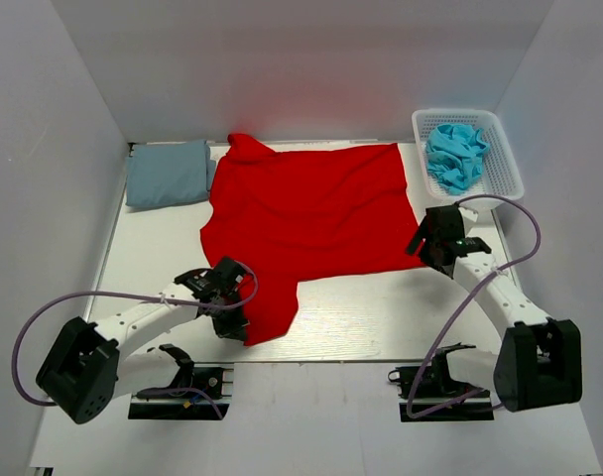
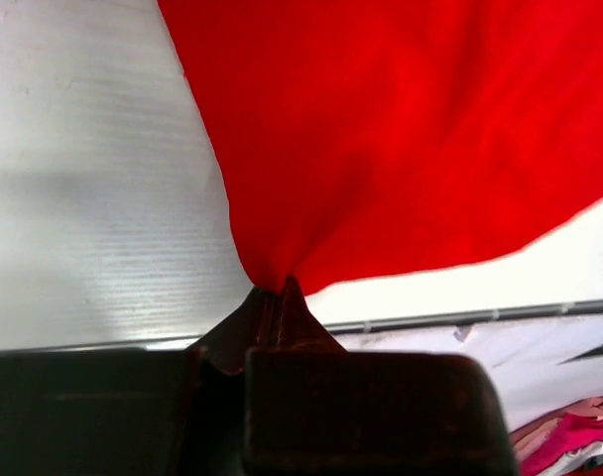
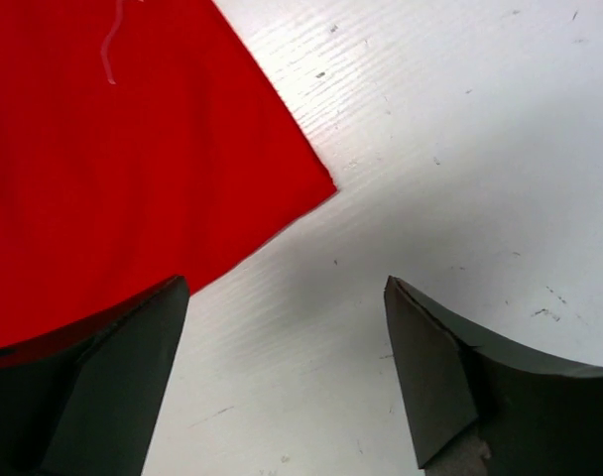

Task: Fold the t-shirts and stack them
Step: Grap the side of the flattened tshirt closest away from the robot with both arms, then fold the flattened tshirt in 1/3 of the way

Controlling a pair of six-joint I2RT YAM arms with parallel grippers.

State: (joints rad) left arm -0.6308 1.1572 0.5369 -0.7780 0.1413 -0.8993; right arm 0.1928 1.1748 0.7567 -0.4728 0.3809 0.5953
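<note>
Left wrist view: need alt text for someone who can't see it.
The left gripper is shut on a pinched edge of the red t-shirt, whose cloth fans up and right to fill about a third of the frame. White table shows at left and below the cloth at right.

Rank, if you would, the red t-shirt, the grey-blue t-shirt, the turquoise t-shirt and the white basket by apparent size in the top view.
1. red t-shirt, spread out: clearly largest.
2. white basket, clearly ahead of the next.
3. grey-blue t-shirt, folded.
4. turquoise t-shirt, bunched inside the basket: smallest.
</note>
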